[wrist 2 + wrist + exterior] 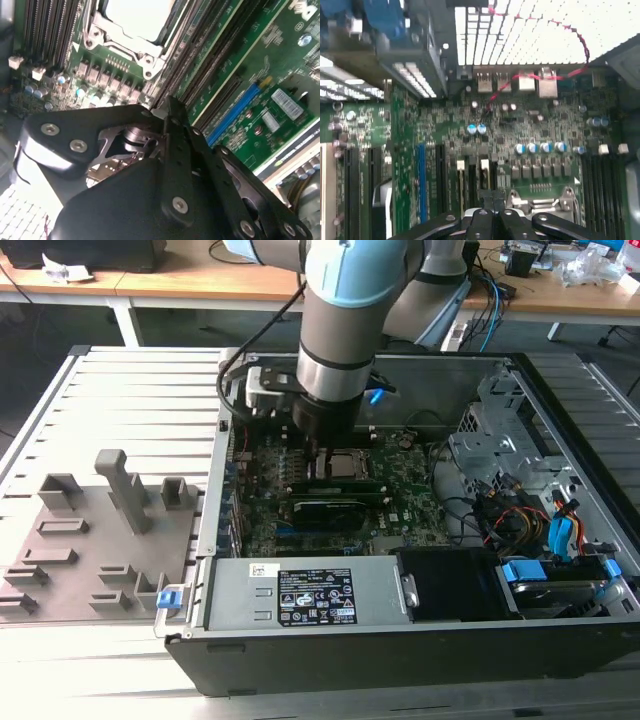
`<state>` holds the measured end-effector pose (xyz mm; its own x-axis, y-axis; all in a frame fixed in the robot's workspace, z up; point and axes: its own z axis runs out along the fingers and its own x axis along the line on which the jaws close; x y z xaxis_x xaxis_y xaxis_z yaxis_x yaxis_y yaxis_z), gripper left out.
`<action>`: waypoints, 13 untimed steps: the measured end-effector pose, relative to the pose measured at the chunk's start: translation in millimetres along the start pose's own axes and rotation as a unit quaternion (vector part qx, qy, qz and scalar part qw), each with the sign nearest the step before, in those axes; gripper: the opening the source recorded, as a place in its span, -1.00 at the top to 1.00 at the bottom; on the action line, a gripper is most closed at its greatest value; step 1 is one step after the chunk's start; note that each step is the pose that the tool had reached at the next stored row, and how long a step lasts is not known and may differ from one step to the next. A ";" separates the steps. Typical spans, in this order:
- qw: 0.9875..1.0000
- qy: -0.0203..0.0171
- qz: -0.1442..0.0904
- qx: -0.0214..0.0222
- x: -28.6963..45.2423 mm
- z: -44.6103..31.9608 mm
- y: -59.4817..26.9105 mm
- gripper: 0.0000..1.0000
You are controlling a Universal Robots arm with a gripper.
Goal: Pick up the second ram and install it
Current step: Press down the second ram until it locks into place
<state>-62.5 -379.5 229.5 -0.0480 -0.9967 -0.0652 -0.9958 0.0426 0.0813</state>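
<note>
My gripper [318, 445] reaches down into the open computer case, over the green motherboard [400, 502]. In both wrist views the black fingers [485, 207] are pressed together, shut. Their tips [167, 106] hang just above the dark memory slots [470, 177] with white latches, next to the CPU socket [131, 20]. The second ram is hidden: I make out no stick between the fingertips. In the exterior view the fingers show below the arm's wrist, reaching down to the slots beside the CPU socket.
The case walls [560, 420] surround the board. A power supply [300, 595] lies along the near side, and drive bays with coloured cables [545, 530] are at the exterior view's right. A grey parts fixture [100, 540] lies at the exterior view's left, outside the case.
</note>
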 end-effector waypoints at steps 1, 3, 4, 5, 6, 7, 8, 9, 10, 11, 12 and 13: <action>1.000 0.000 0.000 -0.001 -0.2 -0.7 -6.1 0.79; 1.000 0.000 0.000 -0.003 -0.9 -2.5 -22.6 0.79; 1.000 0.000 0.000 -0.003 -1.1 -3.6 -26.0 0.79; 1.000 0.000 0.000 -0.003 -1.4 -6.4 -28.0 0.79; 1.000 0.000 0.000 -0.003 -1.8 -10.4 -29.0 0.79; 1.000 0.000 0.000 -0.004 -2.3 -17.1 -29.4 0.79; 1.000 0.000 0.000 -0.004 -3.1 -29.7 -29.5 0.79; 1.000 0.000 0.000 -0.004 -3.7 -37.3 -29.2 0.79; 1.000 0.000 0.000 -0.004 -4.1 -44.0 -28.7 0.79; 1.000 0.000 0.000 -0.004 -4.4 -47.7 -28.5 0.79; 1.000 0.000 0.000 -0.004 -4.6 -50.4 -28.3 0.79; 1.000 0.000 0.000 -0.003 -4.7 -50.5 -28.4 0.79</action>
<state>-30.1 -379.6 277.6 -0.0484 -0.9967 -0.0655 -0.9952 0.0425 0.0883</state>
